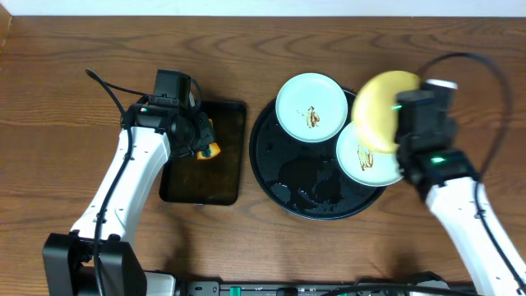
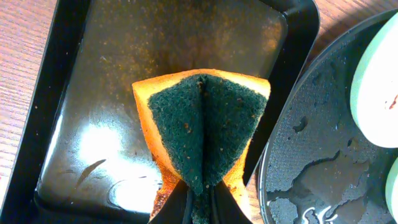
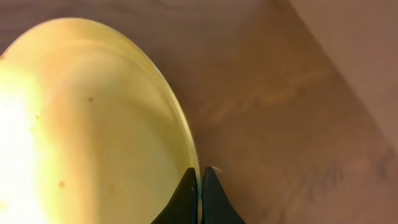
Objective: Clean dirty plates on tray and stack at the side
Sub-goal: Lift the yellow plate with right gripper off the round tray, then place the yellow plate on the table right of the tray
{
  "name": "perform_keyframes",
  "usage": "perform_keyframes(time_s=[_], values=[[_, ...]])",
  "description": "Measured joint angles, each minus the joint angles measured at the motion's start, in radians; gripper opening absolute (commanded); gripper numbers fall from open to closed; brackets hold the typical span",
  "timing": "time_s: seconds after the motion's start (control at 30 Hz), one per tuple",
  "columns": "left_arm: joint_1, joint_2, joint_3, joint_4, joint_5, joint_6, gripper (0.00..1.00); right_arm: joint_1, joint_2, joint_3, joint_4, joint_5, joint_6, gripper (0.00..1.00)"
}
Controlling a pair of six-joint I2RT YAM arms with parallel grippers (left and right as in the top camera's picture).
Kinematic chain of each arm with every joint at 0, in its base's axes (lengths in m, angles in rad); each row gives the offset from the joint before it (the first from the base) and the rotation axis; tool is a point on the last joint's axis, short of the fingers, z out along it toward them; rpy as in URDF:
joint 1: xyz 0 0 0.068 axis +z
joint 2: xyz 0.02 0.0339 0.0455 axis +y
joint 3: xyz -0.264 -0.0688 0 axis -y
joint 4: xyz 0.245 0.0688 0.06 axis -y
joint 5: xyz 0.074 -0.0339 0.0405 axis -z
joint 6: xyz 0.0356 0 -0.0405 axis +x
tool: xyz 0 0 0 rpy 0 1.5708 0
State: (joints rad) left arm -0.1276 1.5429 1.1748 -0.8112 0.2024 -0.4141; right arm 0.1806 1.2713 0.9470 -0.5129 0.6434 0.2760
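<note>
Yellow plate (image 1: 385,108): pinched at its rim by my right tool (image 3: 200,186) and held above the right edge of the round tray (image 1: 308,187). Sponge (image 2: 202,124), orange with green scourer: clamped folded in my left tool (image 2: 200,202), left of the tray. Handling: I'd grip the glossy rim firmly, tilt the face toward the sponge and scrub over the tray. Obscured: one mint plate (image 1: 364,160) on the tray, part-covered by the yellow one. Glare washes out any soiling on the yellow plate.

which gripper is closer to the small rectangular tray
Left. The left gripper, clamping a sponge, hangs above the rectangular tray; the right gripper holds the yellow plate on the round tray's far side.
</note>
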Motion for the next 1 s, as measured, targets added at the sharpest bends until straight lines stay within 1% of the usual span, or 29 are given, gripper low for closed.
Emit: perform_keyframes(time_s=[0.2,0.4,0.53,0.73,1.0], values=[[0.000,0.000,0.000,0.000,0.000,0.000,0.08,-0.280,-0.002,0.000,-0.100,-0.124,0.158,0.01],[0.000,0.000,0.000,0.000,0.000,0.000,0.08,-0.478,0.004,0.000,-0.155,-0.217,0.259,0.01],[0.000,0.000,0.000,0.000,0.000,0.000,0.08,-0.553,0.038,0.000,-0.185,-0.257,0.284,0.01],[0.000,0.000,0.000,0.000,0.000,0.000,0.08,-0.637,0.128,0.000,-0.176,-0.281,0.318,0.01],[0.000,0.000,0.000,-0.002,0.000,0.000,0.08,-0.659,0.238,0.000,-0.088,-0.327,0.334,0.01]])
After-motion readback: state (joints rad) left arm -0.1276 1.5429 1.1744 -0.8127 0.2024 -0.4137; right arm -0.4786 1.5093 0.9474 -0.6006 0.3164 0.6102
